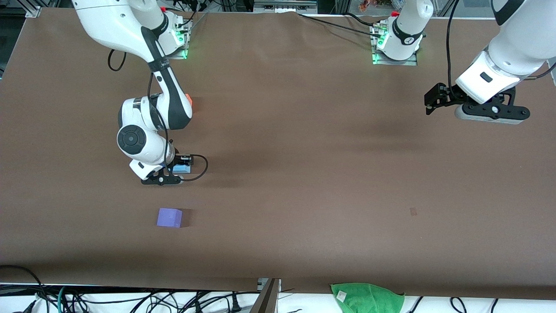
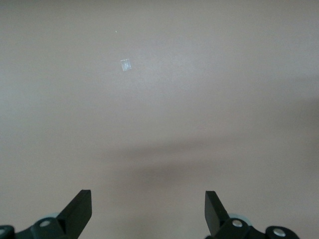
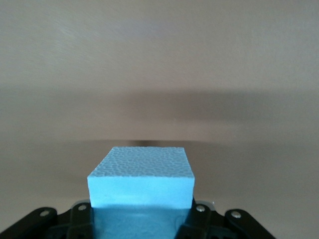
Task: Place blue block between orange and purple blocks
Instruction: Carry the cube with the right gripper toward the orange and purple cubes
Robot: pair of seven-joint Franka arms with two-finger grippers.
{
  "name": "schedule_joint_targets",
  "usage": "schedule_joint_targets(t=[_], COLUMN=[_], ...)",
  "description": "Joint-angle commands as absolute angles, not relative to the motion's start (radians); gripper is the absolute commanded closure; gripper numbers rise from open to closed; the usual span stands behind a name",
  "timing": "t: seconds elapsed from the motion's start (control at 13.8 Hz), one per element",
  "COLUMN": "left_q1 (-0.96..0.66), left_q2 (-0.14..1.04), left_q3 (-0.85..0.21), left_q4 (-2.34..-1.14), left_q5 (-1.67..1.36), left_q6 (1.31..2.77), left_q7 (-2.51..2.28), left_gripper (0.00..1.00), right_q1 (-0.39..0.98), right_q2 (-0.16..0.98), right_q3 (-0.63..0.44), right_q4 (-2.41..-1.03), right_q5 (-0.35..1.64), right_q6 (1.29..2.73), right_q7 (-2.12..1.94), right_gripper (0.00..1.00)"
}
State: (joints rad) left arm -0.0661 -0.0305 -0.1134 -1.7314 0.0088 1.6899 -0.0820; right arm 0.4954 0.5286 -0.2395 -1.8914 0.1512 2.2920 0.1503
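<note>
My right gripper (image 1: 179, 167) is shut on the blue block (image 1: 181, 170), a light sky-blue cube held low over the brown table (image 1: 304, 152). In the right wrist view the blue block (image 3: 140, 181) fills the space between the fingers of the right gripper (image 3: 140, 215). It hangs over the stretch between the orange block (image 1: 189, 98), mostly hidden by the right arm, and the purple block (image 1: 169, 217). The left gripper (image 1: 431, 101) waits open and empty, high at the left arm's end of the table. Only bare table shows between the left gripper's (image 2: 148, 209) fingers.
A green cloth (image 1: 367, 298) lies at the table's edge nearest the front camera, with cables along that edge. A small mark (image 1: 413, 211) sits on the table toward the left arm's end, and a pale speck (image 2: 125, 64) shows under the left wrist.
</note>
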Motion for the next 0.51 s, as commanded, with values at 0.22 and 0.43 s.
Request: schedule_joint_targets(t=[0.22,0.43], left_q1=[-0.066,-0.066], left_q2=[-0.026,-0.020], left_q3=[-0.115,-0.114], left_q4=[-1.686,-1.669], left_q5=[0.032,0.032], left_q6=[1.632,1.621], left_q7=[-0.095,-0.095], left_gripper=[0.00,0.00], right_q1=[0.466,0.466], right_q2=[0.528,0.541], right_q3=[-0.233,-0.233], right_q4=[-1.968,-1.967], right_q5=[0.221,0.221], right_q6=[2.388,2.407], right_q7=[0.107,0.107], right_gripper=[0.95,0.00])
